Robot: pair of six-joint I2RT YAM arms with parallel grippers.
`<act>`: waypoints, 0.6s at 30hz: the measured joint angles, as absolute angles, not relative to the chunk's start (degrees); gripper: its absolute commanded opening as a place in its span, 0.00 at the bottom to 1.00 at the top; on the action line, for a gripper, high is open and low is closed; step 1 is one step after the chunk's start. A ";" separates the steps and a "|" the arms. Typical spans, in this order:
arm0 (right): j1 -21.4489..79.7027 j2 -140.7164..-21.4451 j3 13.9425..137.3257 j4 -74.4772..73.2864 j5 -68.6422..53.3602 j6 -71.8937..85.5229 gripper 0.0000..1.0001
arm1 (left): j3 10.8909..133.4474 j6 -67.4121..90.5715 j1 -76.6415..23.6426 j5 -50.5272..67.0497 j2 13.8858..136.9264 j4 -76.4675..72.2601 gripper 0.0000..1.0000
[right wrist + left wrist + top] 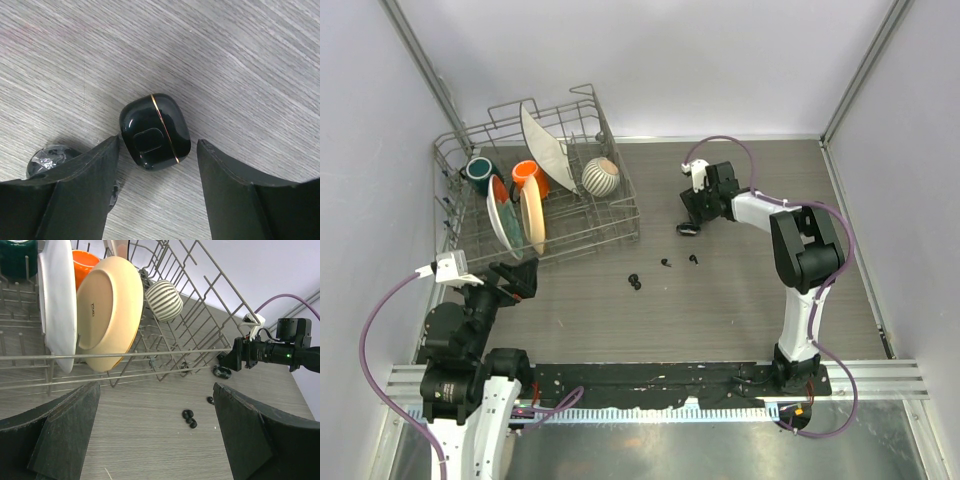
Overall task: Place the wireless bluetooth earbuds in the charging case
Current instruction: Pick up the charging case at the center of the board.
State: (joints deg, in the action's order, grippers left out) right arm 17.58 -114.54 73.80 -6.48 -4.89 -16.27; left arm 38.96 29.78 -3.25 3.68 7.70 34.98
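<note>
Over at the far side of the bench point(740, 300), the right gripper point(157, 145) hangs low with its fingers spread wide. The closed charging case point(155, 131) lies flat on the wood between them, slightly nearer the left finger and touching neither. Its gold seam runs roughly along the fingers' length, a little tilted, so closing would squeeze it across that seam. The earbuds point(666, 263) are not in it. They lie loose on the bench on the near side of the case, toward the arm bases, two just short of the right gripper and a clump further toward the left. The right arm is clearly nearer to them. The left gripper point(155, 386), also spread and holding nothing, waits by the dish rack point(535, 190), well apart from the earbuds.
</note>
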 measured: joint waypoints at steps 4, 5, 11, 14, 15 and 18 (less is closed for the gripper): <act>17.69 -114.54 73.95 -6.85 -3.70 -15.90 0.73 | 38.96 29.78 -3.25 3.68 7.70 34.98 1.00; 17.69 -114.54 74.06 -7.01 -3.57 -16.05 0.73 | 38.96 29.78 -3.25 3.68 7.70 34.98 1.00; 17.63 -114.56 74.50 -7.86 -3.44 -18.61 0.69 | 38.96 29.78 -3.25 3.70 7.70 34.98 1.00; 17.65 -114.56 74.54 -7.99 -4.19 -19.99 0.66 | 38.96 29.78 -3.25 3.68 7.70 34.98 1.00; 17.67 -114.63 74.61 -8.10 -4.56 -20.36 0.62 | 38.96 29.78 -3.25 3.70 7.70 34.98 1.00; 17.67 -114.67 74.72 -8.40 -5.63 -20.95 0.58 | 38.96 29.78 -3.25 3.70 7.70 34.98 1.00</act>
State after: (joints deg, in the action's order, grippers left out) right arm 17.67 -114.67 74.72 -8.40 -5.63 -20.95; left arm 38.96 29.78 -3.25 3.70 7.70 34.98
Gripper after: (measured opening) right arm 0.621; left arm 0.996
